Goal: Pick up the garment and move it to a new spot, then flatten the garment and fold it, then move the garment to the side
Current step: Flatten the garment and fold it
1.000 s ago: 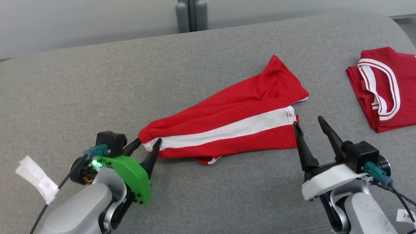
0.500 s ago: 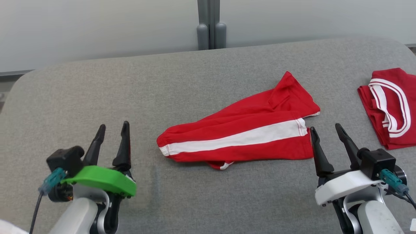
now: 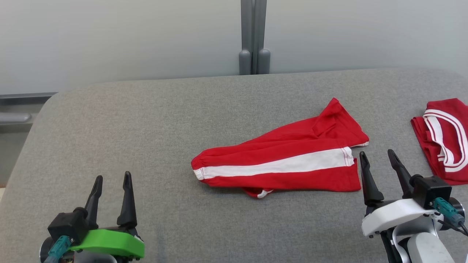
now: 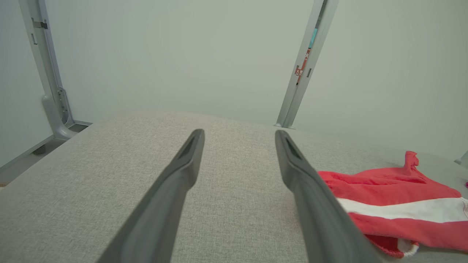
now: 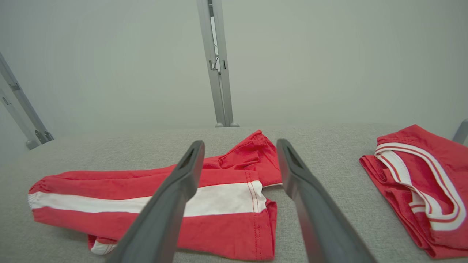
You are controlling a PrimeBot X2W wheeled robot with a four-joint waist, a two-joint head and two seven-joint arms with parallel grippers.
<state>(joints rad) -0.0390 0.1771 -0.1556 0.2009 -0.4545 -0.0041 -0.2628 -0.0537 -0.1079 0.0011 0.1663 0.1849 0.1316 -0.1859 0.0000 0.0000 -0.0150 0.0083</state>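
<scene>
I've got both claws released and holding nothing. The left gripper (image 3: 113, 176) hangs at my left with its fingers spread over bare grey padded surface (image 3: 146, 120), well apart from the cloth. The right gripper (image 3: 376, 152) also has its jaws apart, with the tips well above the surface, clear of the red garment with the white stripe (image 3: 281, 168).

That garment lies on the surface right of centre, folded lengthwise into a long band. Its gathered end points to my left, its wider end to my right, and one corner sticks up toward the wall. A small red-and-white bit pokes out under its near edge.

A second folded red garment (image 3: 444, 142) with white trim lies at the far right, apart from the first. A grey post (image 3: 253, 36) stands behind against the pale wall.
</scene>
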